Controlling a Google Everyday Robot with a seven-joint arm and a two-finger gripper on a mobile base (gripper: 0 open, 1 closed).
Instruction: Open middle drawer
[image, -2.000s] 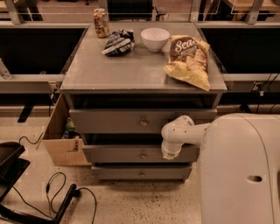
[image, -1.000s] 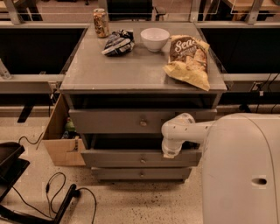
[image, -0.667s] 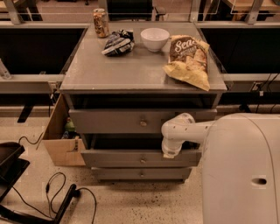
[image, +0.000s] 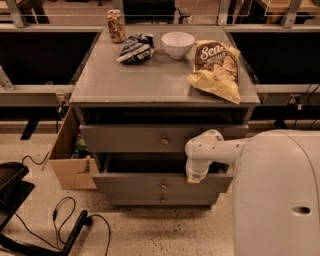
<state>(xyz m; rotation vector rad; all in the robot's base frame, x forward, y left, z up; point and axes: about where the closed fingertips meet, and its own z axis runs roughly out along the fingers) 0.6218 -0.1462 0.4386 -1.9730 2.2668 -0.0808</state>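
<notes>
The middle drawer (image: 145, 183) is the gray front of medium height with a small round knob (image: 163, 185). It stands pulled out a little from the cabinet, with a dark gap above it. The taller top drawer (image: 130, 138) is above and the slim bottom drawer (image: 150, 200) is below. My white arm reaches in from the right. My gripper (image: 194, 176) hangs down at the top edge of the middle drawer's front, right of the knob. Its tip shows in front of that edge.
On the cabinet top (image: 125, 80) are a soda can (image: 116, 26), a dark bag (image: 136, 49), a white bowl (image: 177, 44) and a chip bag (image: 217, 67). An open cardboard box (image: 70, 165) stands at the left. Cables (image: 65, 220) lie on the floor. My white body (image: 280, 195) fills the right.
The middle drawer has slid out toward me, and the dark gap above it has grown. My gripper has come back with the drawer's front edge.
</notes>
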